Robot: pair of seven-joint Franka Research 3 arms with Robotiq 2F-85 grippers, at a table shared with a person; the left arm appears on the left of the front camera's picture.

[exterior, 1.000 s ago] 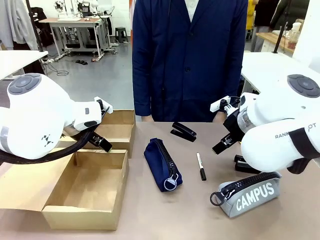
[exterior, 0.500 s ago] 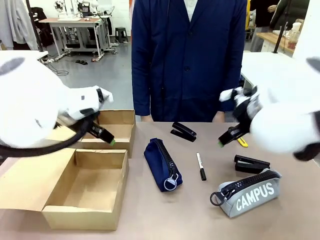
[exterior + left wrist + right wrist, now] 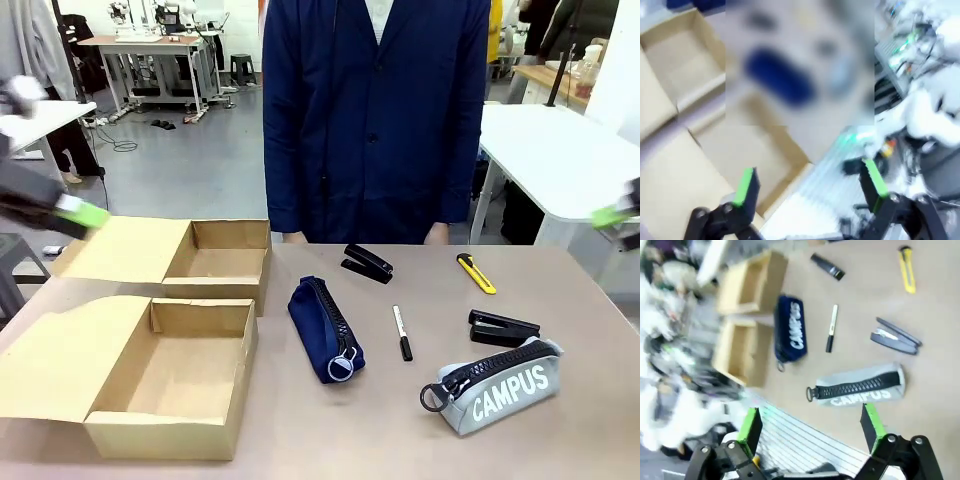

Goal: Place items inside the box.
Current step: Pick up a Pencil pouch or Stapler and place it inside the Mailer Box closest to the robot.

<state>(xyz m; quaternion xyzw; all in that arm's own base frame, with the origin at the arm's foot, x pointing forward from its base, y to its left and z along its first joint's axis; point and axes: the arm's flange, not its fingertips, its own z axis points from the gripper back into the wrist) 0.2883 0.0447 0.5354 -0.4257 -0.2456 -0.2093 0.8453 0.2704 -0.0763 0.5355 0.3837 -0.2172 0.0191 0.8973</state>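
One navy pouch point(image 3: 325, 328), one grey pouch point(image 3: 495, 388), two black staplers point(image 3: 367, 263) point(image 3: 503, 327), one pen point(image 3: 400, 332) lie right of the shallow brown box point(image 3: 165, 436); left tool point(image 3: 810, 182) and right tool point(image 3: 811, 424) gape wide.

Box point(image 3: 165, 437) (empty), navy pouch point(image 3: 322, 322) beside

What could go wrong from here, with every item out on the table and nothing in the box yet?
1. The smaller box stands right behind the larger box; an item could be dropped into the wrong one.
2. One black stapler lies close beside the grey CAMPUS pouch; grabbing either may shove the other.
3. The marker pen is slim and lies flat on the table; a grasp may slip off or roll it.
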